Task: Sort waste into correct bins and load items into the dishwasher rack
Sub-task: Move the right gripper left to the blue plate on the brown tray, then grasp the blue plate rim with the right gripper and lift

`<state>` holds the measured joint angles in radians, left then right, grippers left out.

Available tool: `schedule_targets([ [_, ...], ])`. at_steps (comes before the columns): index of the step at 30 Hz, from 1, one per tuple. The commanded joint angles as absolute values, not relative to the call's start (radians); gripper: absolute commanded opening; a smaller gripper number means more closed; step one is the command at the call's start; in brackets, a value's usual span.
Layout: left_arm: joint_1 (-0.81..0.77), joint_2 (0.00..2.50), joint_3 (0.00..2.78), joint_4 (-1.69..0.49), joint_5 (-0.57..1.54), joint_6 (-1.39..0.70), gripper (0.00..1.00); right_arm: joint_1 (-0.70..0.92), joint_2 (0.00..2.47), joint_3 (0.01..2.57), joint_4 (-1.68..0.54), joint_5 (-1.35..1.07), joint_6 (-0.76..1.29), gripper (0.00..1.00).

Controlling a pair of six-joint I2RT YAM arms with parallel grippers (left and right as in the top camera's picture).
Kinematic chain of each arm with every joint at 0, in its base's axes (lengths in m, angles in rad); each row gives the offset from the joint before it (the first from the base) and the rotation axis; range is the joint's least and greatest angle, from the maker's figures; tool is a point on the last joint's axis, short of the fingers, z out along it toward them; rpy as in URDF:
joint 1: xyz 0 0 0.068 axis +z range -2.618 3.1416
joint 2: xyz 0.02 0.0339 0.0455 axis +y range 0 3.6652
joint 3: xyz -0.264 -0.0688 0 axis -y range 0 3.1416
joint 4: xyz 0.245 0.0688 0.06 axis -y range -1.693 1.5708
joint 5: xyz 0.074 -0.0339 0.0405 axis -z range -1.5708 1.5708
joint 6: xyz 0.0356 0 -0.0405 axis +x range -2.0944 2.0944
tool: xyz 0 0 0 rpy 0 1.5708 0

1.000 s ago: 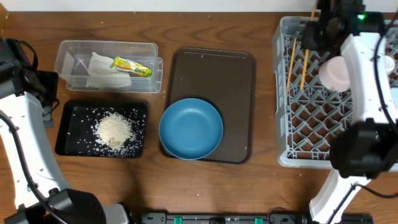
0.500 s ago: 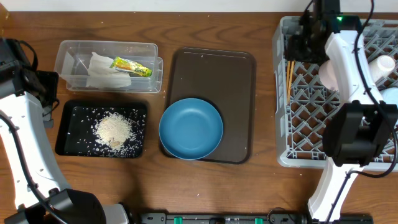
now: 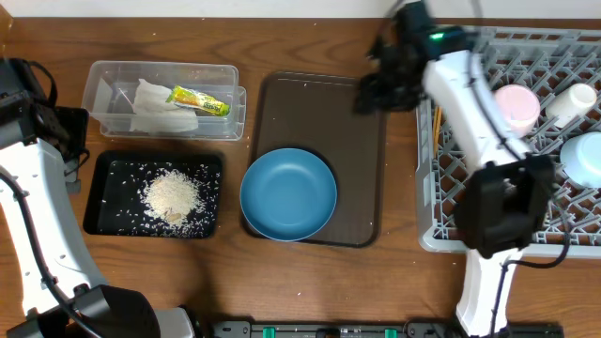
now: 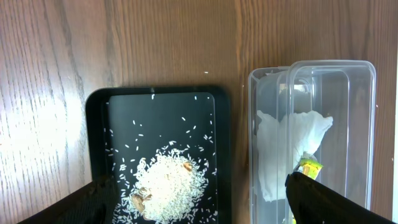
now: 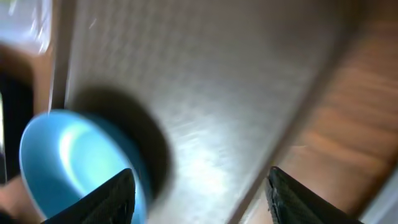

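The blue plate (image 3: 288,194) lies on the front of the brown tray (image 3: 349,127). My right gripper (image 3: 374,89) hangs open and empty above that tray's far right corner; in the blurred right wrist view the gripper (image 5: 200,173) has the plate (image 5: 68,155) to its left. In the grey rack (image 3: 424,188) are the chopsticks (image 3: 438,117), a pink bowl (image 3: 516,106), a white cup (image 3: 573,101) and a light-blue bowl (image 3: 582,158). The clear container (image 3: 113,77) holds the napkin (image 3: 155,105) and wrapper (image 3: 199,100). Rice (image 3: 174,197) lies in the black tray (image 3: 99,211). My left gripper (image 4: 199,180) is open to the left of both bins.
The left arm (image 3: 33,188) runs along the table's left edge beside the two bins. The right arm (image 3: 479,103) stretches from the front right across the rack's left side. Bare wood lies between the brown tray and the rack.
My right gripper opened, left the chopsticks in the rack and swung left from the rack to over the brown tray. The left arm has not moved.
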<state>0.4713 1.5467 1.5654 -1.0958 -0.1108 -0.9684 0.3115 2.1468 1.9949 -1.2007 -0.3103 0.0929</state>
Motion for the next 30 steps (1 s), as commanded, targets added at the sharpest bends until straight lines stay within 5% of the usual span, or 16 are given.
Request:
schedule_targets([
  [1,0.476,1.551,1.568,-1.098,-0.116,-0.966,0.89,0.408,2.13,1.993,-1.212,-0.215,0.068,0.66],
  [16,0.476,1.551,1.568,-1.099,-0.116,-0.966,0.89,0.82,2.188,1.986,-1.128,-0.056,-0.151,0.7],
  [22,0.476,1.551,1.568,-1.099,-0.116,-0.966,0.89,0.908,2.191,1.986,-1.091,-0.079,-0.151,0.8],
  [30,0.476,1.551,1.568,-1.099,-0.116,-0.966,0.89,0.957,2.201,1.98,-1.119,-0.111,-0.152,0.81],
])
